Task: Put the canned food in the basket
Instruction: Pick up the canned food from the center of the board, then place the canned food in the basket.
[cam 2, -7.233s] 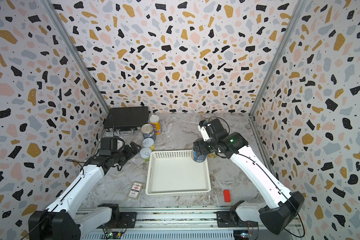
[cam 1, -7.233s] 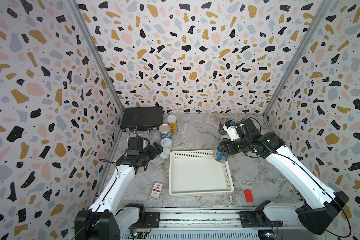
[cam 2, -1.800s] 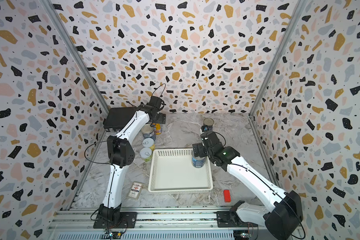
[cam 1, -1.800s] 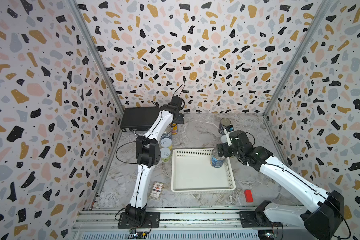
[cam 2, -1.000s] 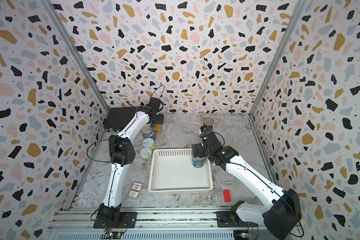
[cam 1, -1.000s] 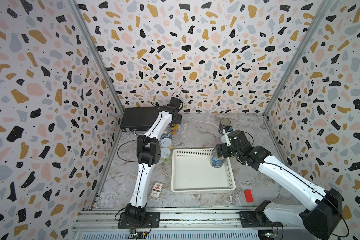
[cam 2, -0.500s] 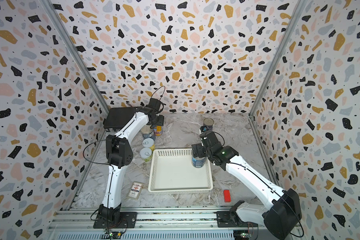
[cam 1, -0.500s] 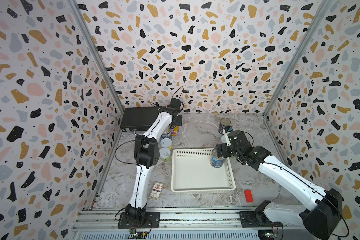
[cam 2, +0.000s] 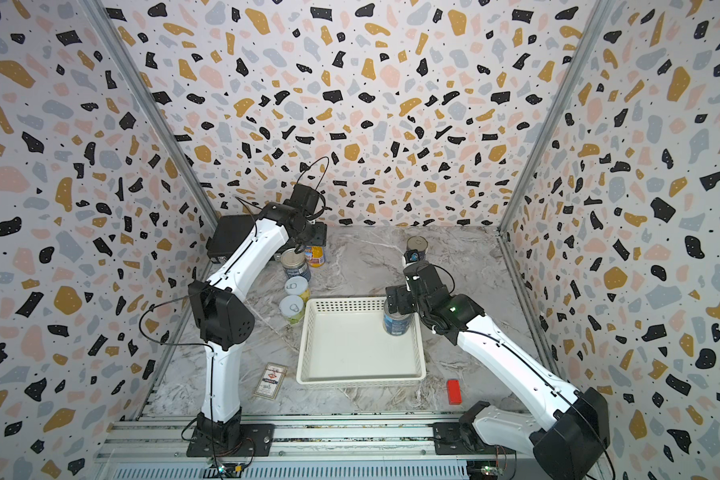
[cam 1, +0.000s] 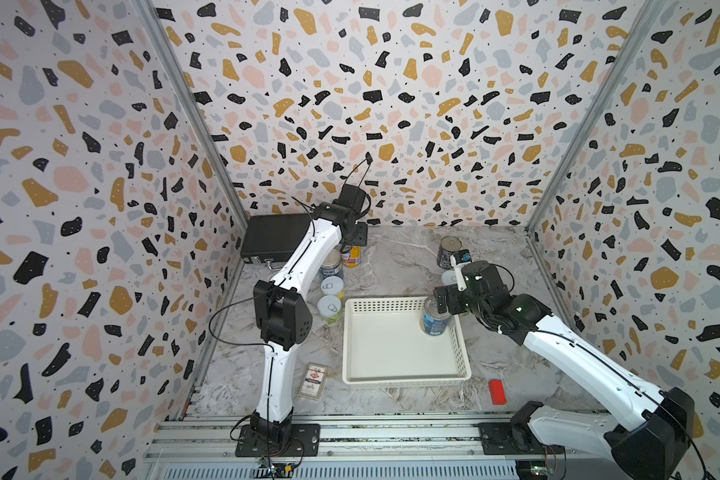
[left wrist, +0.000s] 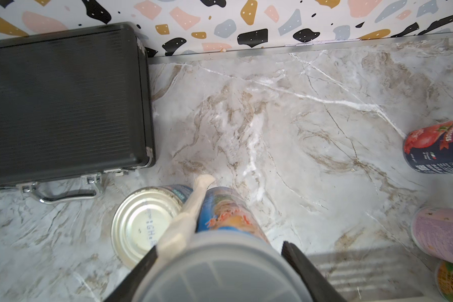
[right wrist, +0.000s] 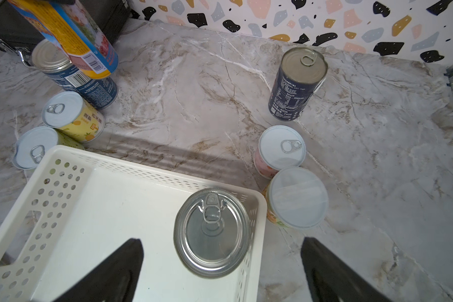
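Left gripper (left wrist: 236, 217) has reached back and grasps the yellow can (right wrist: 71, 34), right gripper (right wrist: 221, 240) is released around the blue can (cam 1: 433, 320) in the basket (cam 1: 404, 380); better lift straight, clearing the neighbouring tin (left wrist: 141, 222).

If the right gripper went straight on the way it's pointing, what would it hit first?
The blue-labelled can standing in the basket's corner: it sits straight ahead between the right gripper's open jaws, though depth is unclear.

The left gripper (cam 1: 351, 248) has closed on the yellow can (cam 1: 351, 260).
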`<act>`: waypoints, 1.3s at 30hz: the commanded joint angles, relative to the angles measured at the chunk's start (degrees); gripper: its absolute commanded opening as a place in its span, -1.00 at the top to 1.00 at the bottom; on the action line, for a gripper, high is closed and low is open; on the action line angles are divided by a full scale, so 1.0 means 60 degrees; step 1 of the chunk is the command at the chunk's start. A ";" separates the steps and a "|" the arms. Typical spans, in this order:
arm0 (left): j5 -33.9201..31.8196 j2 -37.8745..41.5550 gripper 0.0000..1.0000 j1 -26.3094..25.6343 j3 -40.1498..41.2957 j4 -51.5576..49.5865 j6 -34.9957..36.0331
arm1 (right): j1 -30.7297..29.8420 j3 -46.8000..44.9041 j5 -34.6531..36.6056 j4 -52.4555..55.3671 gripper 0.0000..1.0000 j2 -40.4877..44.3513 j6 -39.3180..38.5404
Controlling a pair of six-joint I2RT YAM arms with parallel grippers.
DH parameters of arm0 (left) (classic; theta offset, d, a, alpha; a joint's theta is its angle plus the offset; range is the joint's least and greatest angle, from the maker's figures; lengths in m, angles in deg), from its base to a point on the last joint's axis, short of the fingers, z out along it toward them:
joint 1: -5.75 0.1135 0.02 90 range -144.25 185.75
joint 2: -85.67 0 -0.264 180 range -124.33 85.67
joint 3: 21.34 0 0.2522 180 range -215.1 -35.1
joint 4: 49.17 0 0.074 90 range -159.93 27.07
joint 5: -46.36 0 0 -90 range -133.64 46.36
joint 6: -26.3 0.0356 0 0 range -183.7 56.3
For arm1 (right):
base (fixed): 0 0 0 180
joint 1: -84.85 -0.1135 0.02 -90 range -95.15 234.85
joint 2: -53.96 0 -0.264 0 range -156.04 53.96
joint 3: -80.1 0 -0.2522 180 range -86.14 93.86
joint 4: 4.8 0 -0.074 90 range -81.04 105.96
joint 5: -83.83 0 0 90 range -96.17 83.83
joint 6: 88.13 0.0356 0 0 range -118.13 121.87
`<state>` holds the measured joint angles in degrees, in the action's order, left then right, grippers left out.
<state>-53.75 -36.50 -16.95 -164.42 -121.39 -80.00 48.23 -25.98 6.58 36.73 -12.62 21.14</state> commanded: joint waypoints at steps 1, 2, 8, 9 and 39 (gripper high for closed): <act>-0.0121 0.1143 0.26 -0.0089 0.0144 -0.0227 -0.0097 | -0.0019 0.0022 0.0176 -0.0051 -1.00 0.0316 0.0108; -0.0072 0.1395 0.25 -0.0096 0.0384 -0.0258 -0.0077 | -0.0020 0.0016 0.0189 -0.0043 -1.00 0.0322 0.0107; -0.0636 0.3327 0.27 -0.0315 0.2732 0.0610 0.0656 | -0.0020 0.0029 0.0174 -0.0014 -1.00 0.0287 0.0100; -0.0513 0.3650 0.27 -0.0290 0.3042 0.0903 0.0606 | -0.0020 0.0036 0.0173 -0.0025 -1.00 0.0287 0.0103; 0.0255 0.8365 0.25 -0.2800 0.7969 0.2654 0.0126 | -0.0027 -0.0039 0.0230 -0.0020 -1.00 0.0414 0.0123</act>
<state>-49.82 11.71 -32.29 -115.85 -113.69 -79.56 48.23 -26.11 7.21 36.75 -11.53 21.16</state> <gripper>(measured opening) 0.679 0.999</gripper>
